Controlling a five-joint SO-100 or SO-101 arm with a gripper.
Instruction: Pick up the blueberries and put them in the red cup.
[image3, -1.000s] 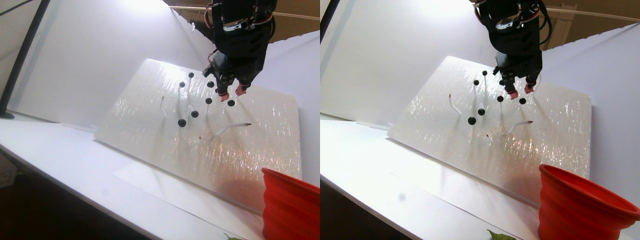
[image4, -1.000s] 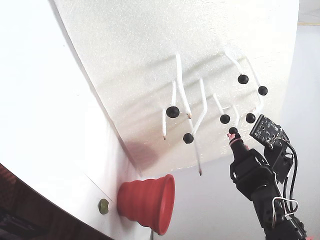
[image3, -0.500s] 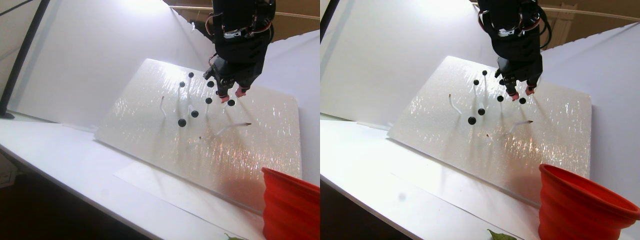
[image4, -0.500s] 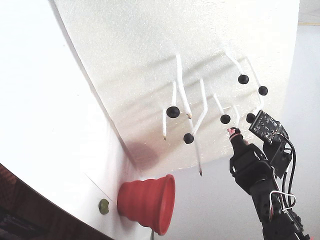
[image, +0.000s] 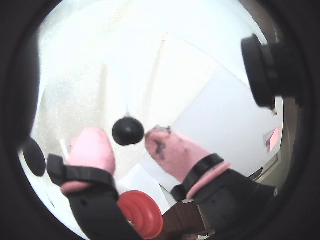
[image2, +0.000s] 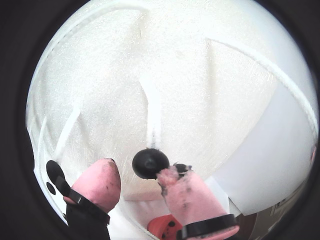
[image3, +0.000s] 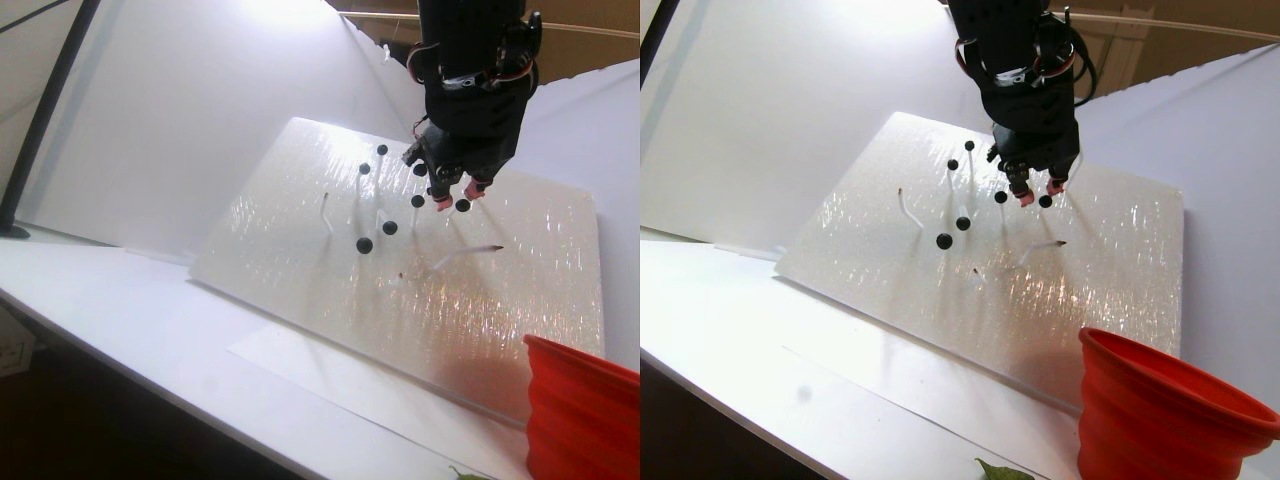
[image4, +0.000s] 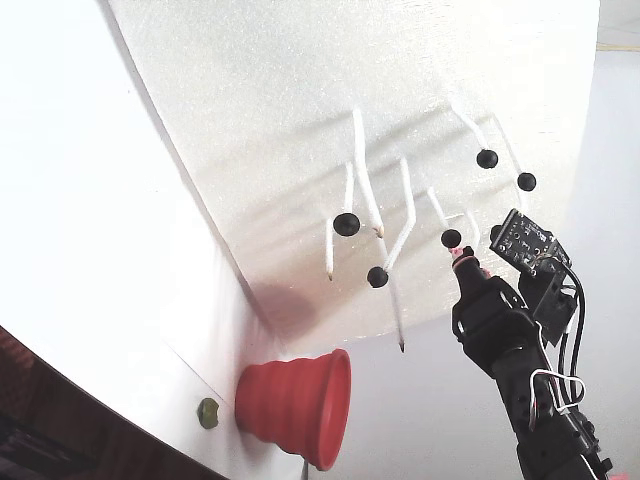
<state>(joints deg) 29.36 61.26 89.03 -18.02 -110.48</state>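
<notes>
- Slippage is the main risk: the targeted blueberry (image: 128, 131) sits between the pink fingertips (image: 93, 151) of the gripper (image2: 140, 179), whose jaws stand apart with nothing clamped. In one wrist view the berry touches the right-hand pad while the left-hand pad stays clear, so an uneven close could, I judge, flick the glossy ball sideways instead of pinching it.
- Stem trouble: each berry rides on the tip of a thin white stem (image2: 153, 112) rising from the tilted foam board (image3: 300, 175). A pull may bend the stem, or the berry may spring away on release.
- Neighbours: other blueberries (image3: 364, 245) cluster near the gripper in the board's upper middle; the black arm (image4: 510, 350) could knock them while closing or withdrawing.
- Carry: the red cup (image3: 575, 410) stands well apart from the cluster, just off the board's lower right corner in the stereo pair view, so a weakly held berry could drop during the transfer, I judge.
- Look of the berry: small, round, shiny black, nearly as wide as the fingertips beside it; the stems are pale against the sparkly white board, hard to separate from it in the wrist views.
- Cup: red, stepped ridged sides, wide thick rim; I cannot tell whether anything is in it.
</notes>
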